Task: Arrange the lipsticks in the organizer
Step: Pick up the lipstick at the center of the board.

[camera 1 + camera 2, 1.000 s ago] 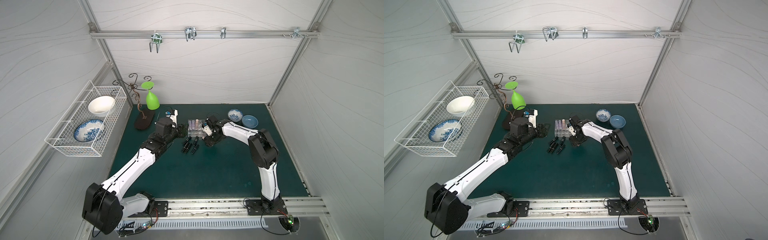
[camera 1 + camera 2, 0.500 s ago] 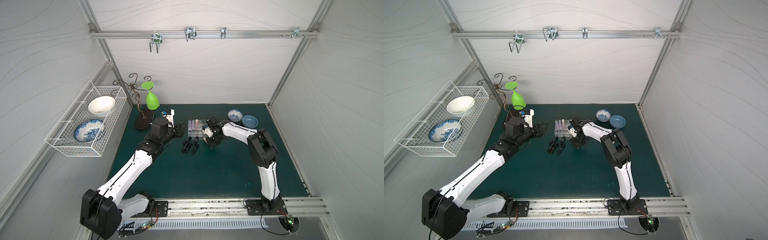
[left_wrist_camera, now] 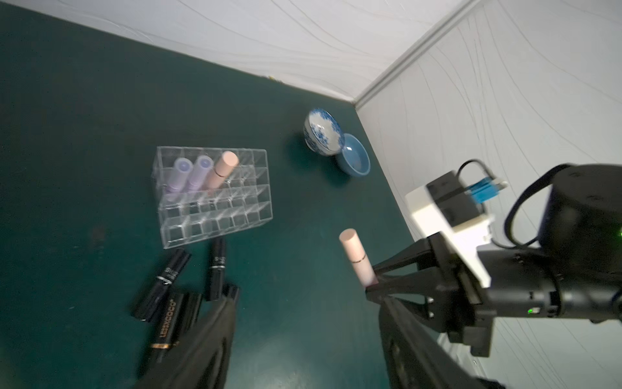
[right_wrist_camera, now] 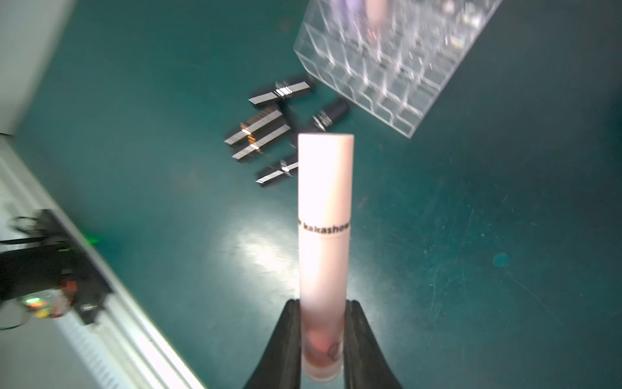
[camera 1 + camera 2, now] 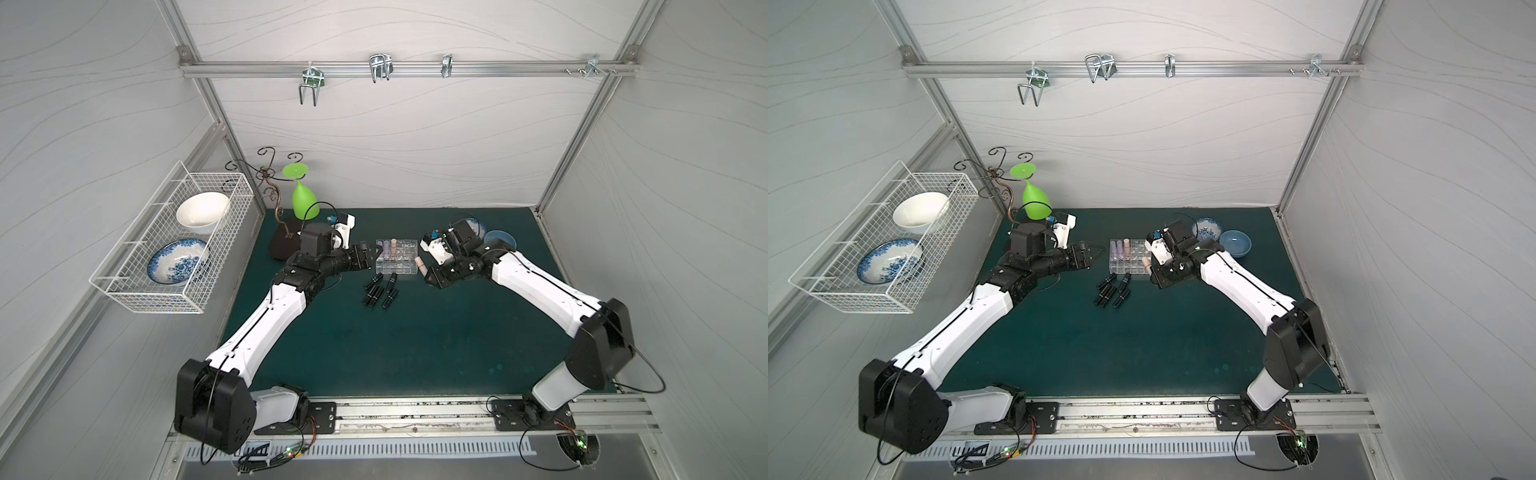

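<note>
Our right claw [image 4: 322,306] is clamped on the base end of a peach-pink lipstick [image 4: 324,202], held aloft just beside the organizer [image 3: 218,229], where 3 stored lipsticks [image 3: 202,171] stand; our left claw [image 5: 371,257] gapes empty. We judge the held lipstick light, stiff and slick, so this low pinch could let it pivot.

Lipsticks [image 5: 390,281] before organizer [image 5: 405,266]; bowls [image 5: 1234,243] right of it.

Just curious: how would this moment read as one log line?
right pincer: shut on peach lipstick | left pincer: open, empty | organizer: three tubes standing | black lipsticks: lying on mat
</note>
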Controlling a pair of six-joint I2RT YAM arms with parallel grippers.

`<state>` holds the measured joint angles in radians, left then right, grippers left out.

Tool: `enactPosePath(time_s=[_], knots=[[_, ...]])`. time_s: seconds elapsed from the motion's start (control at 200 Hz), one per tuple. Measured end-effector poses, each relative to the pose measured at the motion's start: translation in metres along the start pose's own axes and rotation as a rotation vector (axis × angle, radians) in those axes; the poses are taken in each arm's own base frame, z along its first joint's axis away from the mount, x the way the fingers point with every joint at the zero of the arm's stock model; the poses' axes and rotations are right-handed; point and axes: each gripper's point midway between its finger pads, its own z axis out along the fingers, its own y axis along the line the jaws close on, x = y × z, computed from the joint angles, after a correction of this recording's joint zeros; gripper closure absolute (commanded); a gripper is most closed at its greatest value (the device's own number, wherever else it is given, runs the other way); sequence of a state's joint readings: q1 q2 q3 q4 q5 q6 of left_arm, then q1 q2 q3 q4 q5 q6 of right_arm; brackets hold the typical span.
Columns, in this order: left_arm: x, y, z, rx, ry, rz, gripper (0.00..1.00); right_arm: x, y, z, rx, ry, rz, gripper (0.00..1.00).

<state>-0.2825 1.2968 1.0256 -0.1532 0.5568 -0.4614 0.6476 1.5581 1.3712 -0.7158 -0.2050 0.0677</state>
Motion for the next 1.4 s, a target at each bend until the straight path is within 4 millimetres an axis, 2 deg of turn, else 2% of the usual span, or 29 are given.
enactPosePath(time_s=[0.06,0.155,0.365,0.635,0.855,1.001,1.046,1.091,1.196,1.261,1.336,1.401], knots=[[0.006,-0.007,0.008,0.074,0.050,-0.043,0.22,-0.004,0.012,-0.013,-0.046,-0.032,0.000,0.90],[0.011,-0.020,0.015,0.183,0.099,-0.094,0.23,-0.006,0.027,-0.022,-0.114,-0.049,-0.004,0.90],[0.014,-0.046,0.014,0.341,0.158,-0.127,0.31,-0.004,0.055,-0.026,-0.243,-0.038,-0.006,0.90],[0.031,-0.066,0.031,0.409,0.260,-0.118,0.33,-0.003,0.070,-0.028,-0.305,-0.033,-0.006,0.91],[0.042,-0.075,0.036,0.422,0.306,-0.102,0.61,-0.005,0.072,-0.030,-0.315,-0.039,-0.006,0.90],[0.044,-0.073,0.037,0.409,0.313,-0.100,0.77,-0.006,0.074,-0.032,-0.317,-0.051,-0.013,0.87],[0.043,-0.074,0.036,0.415,0.315,-0.102,0.80,-0.006,0.073,-0.033,-0.313,-0.053,-0.017,0.83],[0.041,-0.077,0.035,0.420,0.313,-0.099,0.84,-0.006,0.073,-0.032,-0.310,-0.053,-0.019,0.75],[0.040,-0.076,0.036,0.412,0.306,-0.092,0.87,-0.008,0.072,-0.035,-0.295,-0.065,-0.017,0.31],[0.040,-0.072,0.038,0.390,0.298,-0.087,0.88,-0.010,0.070,-0.039,-0.281,-0.079,-0.016,0.13],[0.037,-0.065,0.041,0.334,0.278,-0.070,0.88,-0.015,0.066,-0.045,-0.264,-0.111,-0.012,0.02],[0.031,-0.059,0.044,0.273,0.248,-0.033,0.89,-0.018,0.060,-0.053,-0.246,-0.148,-0.005,0.01]])
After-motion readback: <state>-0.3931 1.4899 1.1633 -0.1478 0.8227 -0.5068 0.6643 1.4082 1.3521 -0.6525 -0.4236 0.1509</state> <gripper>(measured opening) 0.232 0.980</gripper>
